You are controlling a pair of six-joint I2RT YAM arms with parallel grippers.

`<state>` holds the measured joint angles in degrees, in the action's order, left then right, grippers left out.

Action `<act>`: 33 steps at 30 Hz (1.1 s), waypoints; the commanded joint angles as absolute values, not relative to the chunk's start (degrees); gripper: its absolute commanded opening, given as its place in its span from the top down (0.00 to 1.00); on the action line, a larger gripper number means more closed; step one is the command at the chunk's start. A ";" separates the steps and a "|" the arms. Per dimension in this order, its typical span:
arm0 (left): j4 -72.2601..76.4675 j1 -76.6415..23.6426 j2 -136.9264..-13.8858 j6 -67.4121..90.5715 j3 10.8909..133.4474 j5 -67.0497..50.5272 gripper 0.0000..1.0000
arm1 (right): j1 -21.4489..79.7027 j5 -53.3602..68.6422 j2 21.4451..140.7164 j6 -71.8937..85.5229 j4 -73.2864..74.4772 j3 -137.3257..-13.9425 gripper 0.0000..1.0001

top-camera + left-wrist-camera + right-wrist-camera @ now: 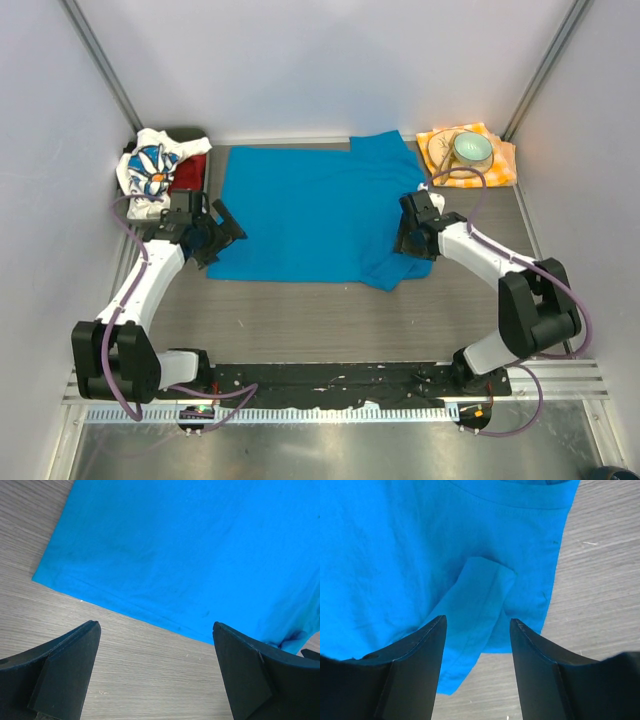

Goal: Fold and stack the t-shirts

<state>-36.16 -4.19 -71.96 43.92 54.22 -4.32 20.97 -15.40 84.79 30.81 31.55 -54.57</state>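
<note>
Status, left to right:
- Far-left corner: daisy-print t-shirt (pixel 148 168) is crumpled, lying partly on the red t-shirt (pixel 192 174). Neither is folded, and there's no stack yet.
- Left gripper (pixel 225 232): fully released and holding nothing. It sits at the left edge of the blue t-shirt (pixel 300 210).
- Blue t-shirt: spread mid-table and mostly flat, with no fold made. The near-right sleeve is bunched.
- Right gripper (pixel 408 243): over that bunched sleeve. Jaws are part-way apart and straddle a raised ridge of cloth. I see no pinch, so I call it not gripping.
- Far-right corner: orange checked napkin (pixel 495 162) with a pale bowl (pixel 471 148) on it. It isn't part of the job.

My read: very early, about at the first fold of shirt one. All three folds and the stacking are left.

View differences:
- Left wrist: shows the near-left hem corner lying flat on the table (pixel 150 680), with the fingers over bare wood just short of the hem. From the top this is hard to tell.
- Right wrist: shows the sleeve ridge between the fingers, which the gripper body hides in the top view.
- Only the top view shows the other two shirts and the napkin.
</note>
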 commanded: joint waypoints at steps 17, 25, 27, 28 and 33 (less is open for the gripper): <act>-34.01 -4.39 -72.07 42.19 54.23 -4.04 0.00 | 18.11 -15.99 90.89 31.90 23.64 -53.70 0.85; -33.84 -4.39 -71.54 42.28 54.14 -4.75 0.00 | 18.19 -17.32 85.53 31.73 26.63 -52.82 0.99; -33.84 -4.39 -71.10 42.28 54.05 -4.66 0.00 | 18.19 -17.40 82.38 31.73 28.12 -52.91 0.99; -33.75 -4.39 -70.84 42.28 53.88 -4.57 0.00 | 18.28 -17.49 81.31 31.64 28.47 -52.91 0.99; -33.40 -4.39 -71.10 42.36 53.79 -5.18 0.00 | 18.37 -17.40 79.01 29.88 31.46 -54.58 0.99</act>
